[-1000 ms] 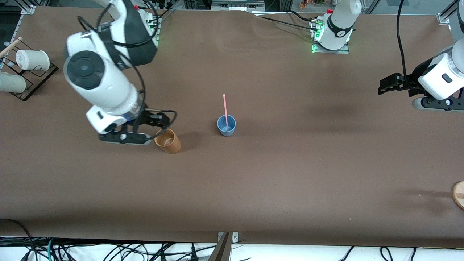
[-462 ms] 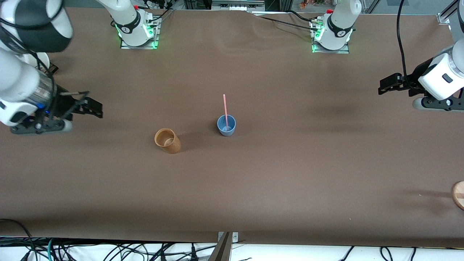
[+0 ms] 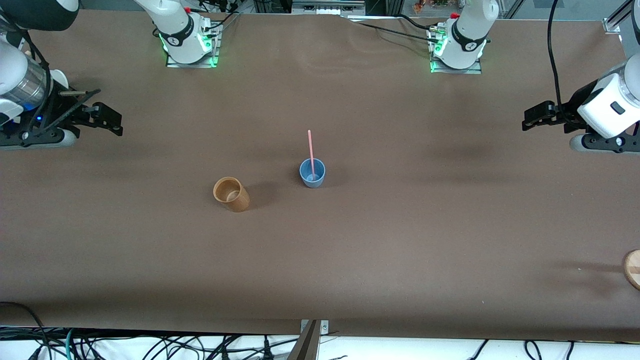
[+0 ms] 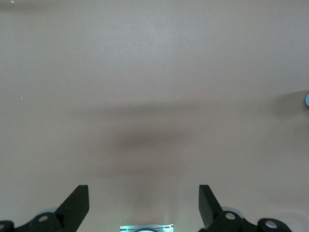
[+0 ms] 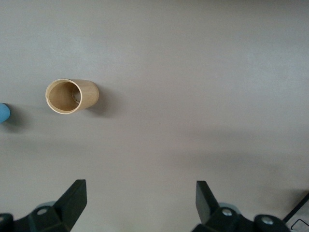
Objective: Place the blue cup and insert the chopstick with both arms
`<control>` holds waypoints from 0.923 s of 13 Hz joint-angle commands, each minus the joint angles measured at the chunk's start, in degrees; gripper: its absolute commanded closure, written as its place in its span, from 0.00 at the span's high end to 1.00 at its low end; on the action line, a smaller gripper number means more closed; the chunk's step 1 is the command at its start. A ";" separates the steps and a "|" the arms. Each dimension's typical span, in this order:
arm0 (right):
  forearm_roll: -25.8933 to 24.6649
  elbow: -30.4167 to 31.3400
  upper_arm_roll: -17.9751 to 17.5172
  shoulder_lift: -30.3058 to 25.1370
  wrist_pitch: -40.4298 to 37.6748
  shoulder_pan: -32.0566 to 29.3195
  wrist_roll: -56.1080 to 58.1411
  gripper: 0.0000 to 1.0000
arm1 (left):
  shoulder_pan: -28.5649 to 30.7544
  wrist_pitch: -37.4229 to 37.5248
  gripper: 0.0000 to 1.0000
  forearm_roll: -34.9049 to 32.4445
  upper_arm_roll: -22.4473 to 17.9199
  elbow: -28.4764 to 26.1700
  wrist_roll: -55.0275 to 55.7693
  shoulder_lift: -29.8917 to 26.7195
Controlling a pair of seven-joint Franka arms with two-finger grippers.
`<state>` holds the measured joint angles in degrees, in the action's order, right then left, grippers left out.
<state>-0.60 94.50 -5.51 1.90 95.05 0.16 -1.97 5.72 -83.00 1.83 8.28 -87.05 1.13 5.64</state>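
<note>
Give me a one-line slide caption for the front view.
Pink chopstick stands in the blue cup beside a brown cup; left gripper and right gripper open, apart.

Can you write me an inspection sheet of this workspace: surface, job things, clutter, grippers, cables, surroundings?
Surface: brown table, bare over most of its area.
Job's things: blue cup upright mid-table; pink chopstick standing in it, leaning on the rim.
Clutter: tan wooden cup upright, nearer the front camera than the blue cup, toward the right arm's end; round wooden piece at the table's edge by the left arm's end.
Grippers: left gripper open, empty, over the left arm's end; right gripper open, empty, over the right arm's end.
Cables: black cables bundled below the table's front edge.
Surroundings: white cup partly hidden by the right arm.
</note>
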 commanded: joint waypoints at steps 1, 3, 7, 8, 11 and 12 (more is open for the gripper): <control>3.13 4.56 2.51 -1.99 3.56 -0.25 0.56 1.00 | 0.17 0.21 1.00 -0.60 0.07 1.10 -1.30 0.34; 3.15 4.12 2.61 -1.99 3.48 0.02 -0.40 1.00 | 0.17 0.21 1.00 -0.60 0.07 1.10 -1.21 0.34; 3.15 3.68 2.61 -1.47 2.33 -0.24 0.81 1.00 | 0.17 0.21 1.00 -0.51 0.07 1.10 -1.21 0.34; 3.32 4.02 2.61 -1.29 1.81 -0.25 0.74 1.00 | 0.17 0.21 1.00 -0.51 0.07 1.10 -1.21 0.34; 2.88 3.41 2.61 -1.20 0.93 -0.25 0.65 1.00 | 0.17 0.21 1.00 -0.51 0.07 1.10 -1.21 0.34; 2.80 3.15 2.61 -1.20 0.40 -0.25 0.74 1.00 | 0.17 0.21 1.00 -0.51 0.07 1.10 -1.21 0.34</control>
<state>1.83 97.40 -2.83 1.62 96.72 0.13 -1.90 5.73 -83.00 1.83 8.28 -87.05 1.06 5.64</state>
